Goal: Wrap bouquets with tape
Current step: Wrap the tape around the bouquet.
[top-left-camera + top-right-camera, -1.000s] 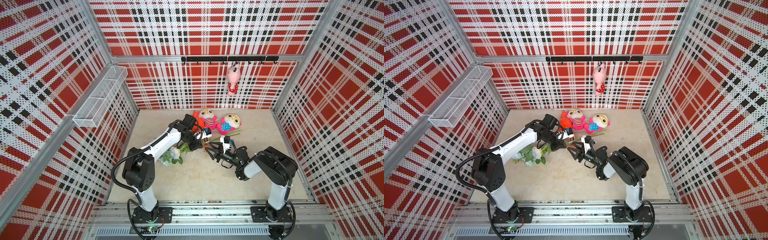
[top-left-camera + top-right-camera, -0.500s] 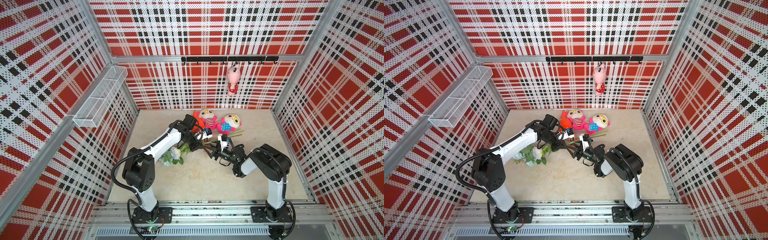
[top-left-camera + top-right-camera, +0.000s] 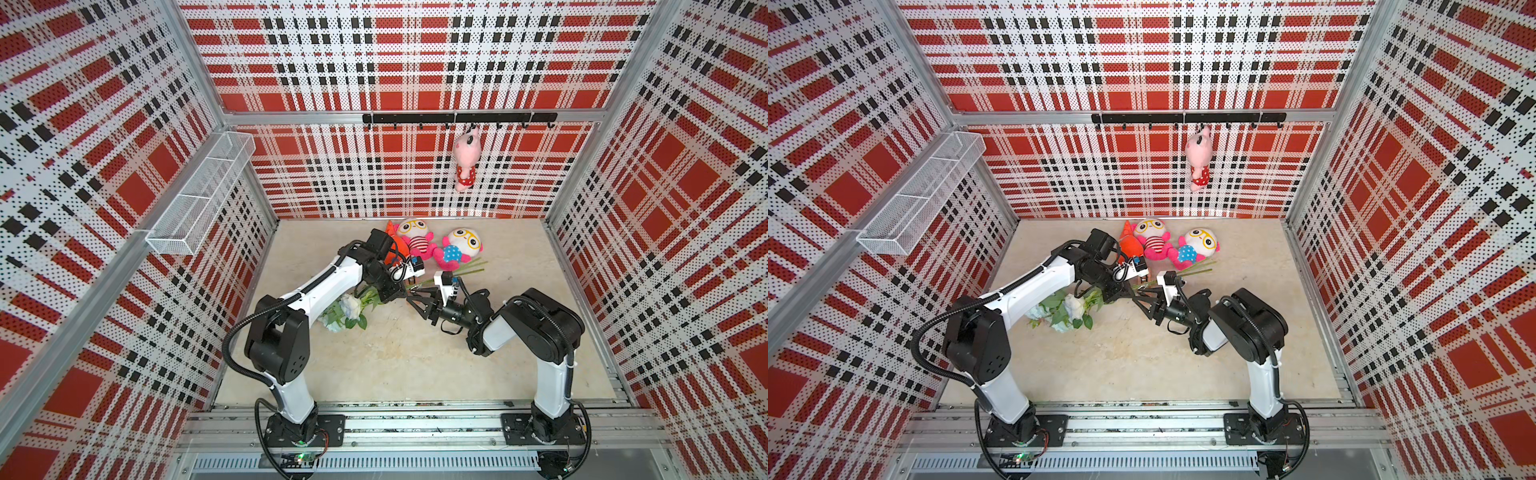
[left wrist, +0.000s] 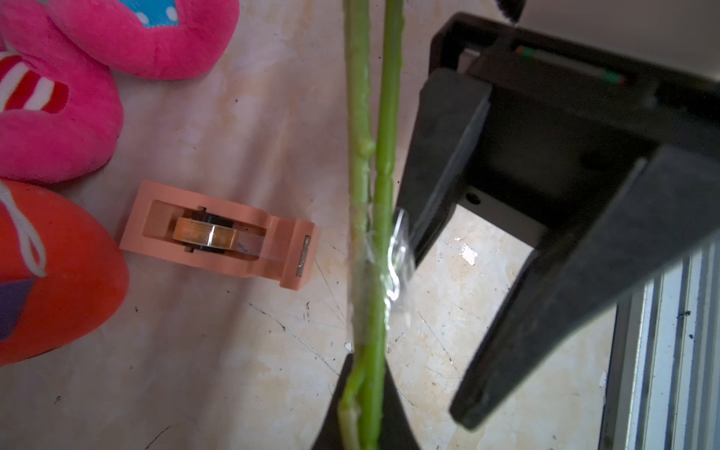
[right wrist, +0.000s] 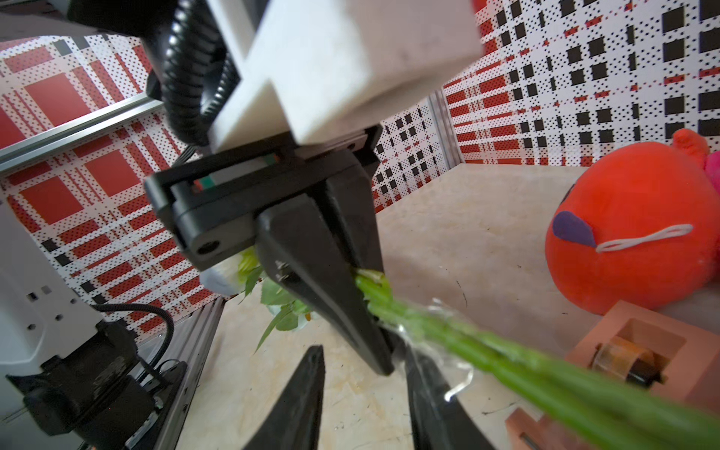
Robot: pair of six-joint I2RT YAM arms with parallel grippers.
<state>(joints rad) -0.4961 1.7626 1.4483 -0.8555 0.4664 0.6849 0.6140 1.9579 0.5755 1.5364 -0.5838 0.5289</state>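
While the left hand (image 4: 364, 393) stays clamped on the bouquet stems (image 4: 374, 163), the right hand (image 4: 436, 331) has moved in from the side over the last second and narrowed its gap; it now sits beside the stems with one finger (image 4: 440, 163) touching a crumpled flap of clear tape (image 4: 397, 249). Jaws apart, nothing gripped that I can see. Tape is partly round the two stems just above the left grip, loose end sticking out.

Flower heads (image 3: 347, 309) hang low beside the left arm in both top views, stem tips pointing toward the plush dolls (image 3: 455, 245). Dispenser (image 4: 220, 233) sits on the desk (image 3: 395, 365) near the stems, one end against the orange plush fish (image 4: 50, 272), not touched by either hand.

Read: the wrap is started, not sealed. Next move is probably pressing that flap down. Risk: the tape sticks to the finger and peels off.
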